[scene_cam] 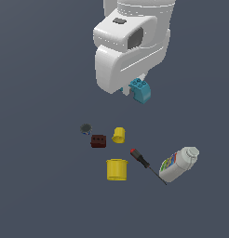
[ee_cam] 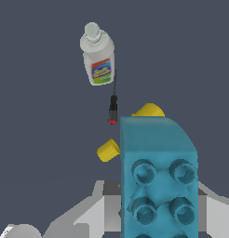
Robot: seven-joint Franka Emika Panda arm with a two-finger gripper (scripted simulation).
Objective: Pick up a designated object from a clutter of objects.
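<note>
1. The arm's claw [scene_cam: 133,91] hangs high over the surface, mostly hidden under the white wrist housing. It is clamped on the teal brick [scene_cam: 140,89], which juts out below the housing and fills much of the wrist view. I judge the pickup essentially made.

2. Far beneath the claw lies the rest of the clutter. The white labelled bottle [scene_cam: 178,164] stands upright, well off toward the exterior view's right. The larger yellow cup [scene_cam: 117,169] stands below the claw, and the red-handled screwdriver [scene_cam: 145,163] lies between cup and bottle.

3. Closer to directly under the claw are the tipped smaller yellow cup [scene_cam: 118,135], the dark red-brown brick [scene_cam: 98,141] just beside it, and the small dark round piece [scene_cam: 85,128].

4. The teal brick looks like rigid, light plastic: stiff, not fragile, but smooth-sided and so likely slippery. Its flat, parallel long sides seem the best hold; the studded top would seat the fingers poorly.
</note>
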